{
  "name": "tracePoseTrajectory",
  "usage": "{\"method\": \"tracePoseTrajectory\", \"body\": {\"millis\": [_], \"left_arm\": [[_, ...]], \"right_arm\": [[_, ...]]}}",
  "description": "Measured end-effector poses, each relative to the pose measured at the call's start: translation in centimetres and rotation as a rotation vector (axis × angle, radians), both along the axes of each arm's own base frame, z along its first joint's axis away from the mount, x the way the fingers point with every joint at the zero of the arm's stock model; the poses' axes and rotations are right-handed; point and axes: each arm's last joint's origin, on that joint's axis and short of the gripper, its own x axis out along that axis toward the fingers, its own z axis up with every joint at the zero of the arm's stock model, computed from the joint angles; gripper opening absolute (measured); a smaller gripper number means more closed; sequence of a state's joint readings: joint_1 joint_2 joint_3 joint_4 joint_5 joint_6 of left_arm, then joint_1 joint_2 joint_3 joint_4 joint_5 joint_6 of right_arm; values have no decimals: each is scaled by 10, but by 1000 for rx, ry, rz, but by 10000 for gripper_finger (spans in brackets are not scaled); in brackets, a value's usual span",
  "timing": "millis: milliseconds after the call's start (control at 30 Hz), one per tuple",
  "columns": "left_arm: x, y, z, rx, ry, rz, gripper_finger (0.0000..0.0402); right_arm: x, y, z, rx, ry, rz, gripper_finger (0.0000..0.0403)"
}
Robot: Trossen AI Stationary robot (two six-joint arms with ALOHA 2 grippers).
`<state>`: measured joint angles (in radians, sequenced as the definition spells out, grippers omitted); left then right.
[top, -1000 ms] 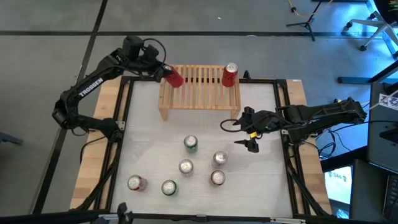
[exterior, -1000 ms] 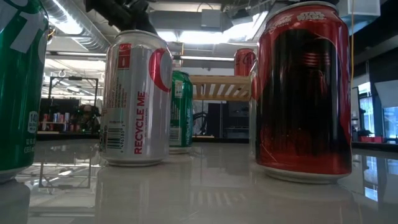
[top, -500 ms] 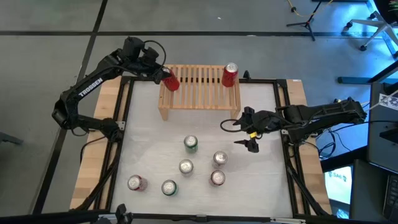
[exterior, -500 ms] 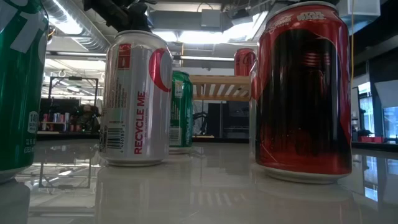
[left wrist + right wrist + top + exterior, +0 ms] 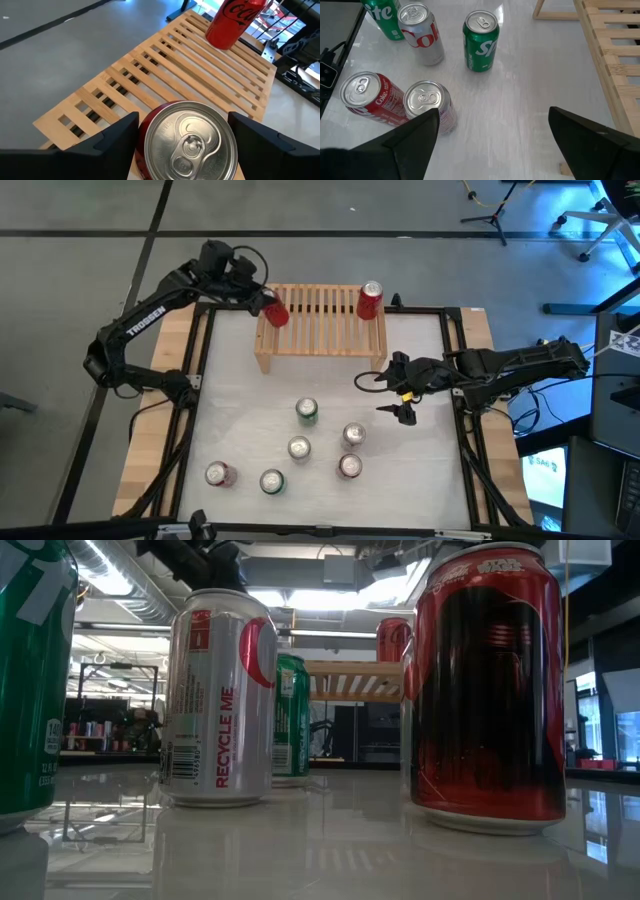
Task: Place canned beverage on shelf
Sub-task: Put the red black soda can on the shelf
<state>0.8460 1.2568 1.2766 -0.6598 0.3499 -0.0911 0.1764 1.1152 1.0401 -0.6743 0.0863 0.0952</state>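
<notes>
The light-wood slatted shelf (image 5: 320, 330) stands at the table's far side; it also shows in the left wrist view (image 5: 150, 75). A red can (image 5: 370, 300) stands upright on the slats at its right end. My left gripper (image 5: 264, 302) is shut on a second red can (image 5: 277, 312) over the shelf's left end; whether the can's bottom rests on the slats is hidden. My right gripper (image 5: 386, 398) is open and empty, high over the table right of the shelf's near right leg. My left gripper pinches the red can's side wall near its top rim (image 5: 145, 145) between its two fingers, one on each side. The fingers (image 5: 117, 137) come from above, slanting in from the table's far left. The can's top (image 5: 187, 140) faces the wrist camera.
Several cans stand upright on the white table in front of the shelf: a green one (image 5: 306, 411), silver ones (image 5: 354, 436) (image 5: 299, 448), red-and-silver ones (image 5: 349, 467) (image 5: 218, 474) and another green one (image 5: 272, 481). A black frame (image 5: 455, 380) borders the table.
My left gripper has shifted a little toward the table's left and near side with the red can, staying shut on it, then has held still.
</notes>
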Motion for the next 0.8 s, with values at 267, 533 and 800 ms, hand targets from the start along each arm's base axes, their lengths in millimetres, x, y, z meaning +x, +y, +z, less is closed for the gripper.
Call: {"method": "tracePoseTrajectory", "body": {"millis": [267,533,800], "left_arm": [[1,-1,0,4,-1,-2,269],[1,0,1,11,-5,9,270],[2,1,2,25,-14,13,271]], "right_arm": [[0,0,0,0,0,0,370],[0,0,0,0,0,0,370],[0,0,0,0,1,0,370]]}}
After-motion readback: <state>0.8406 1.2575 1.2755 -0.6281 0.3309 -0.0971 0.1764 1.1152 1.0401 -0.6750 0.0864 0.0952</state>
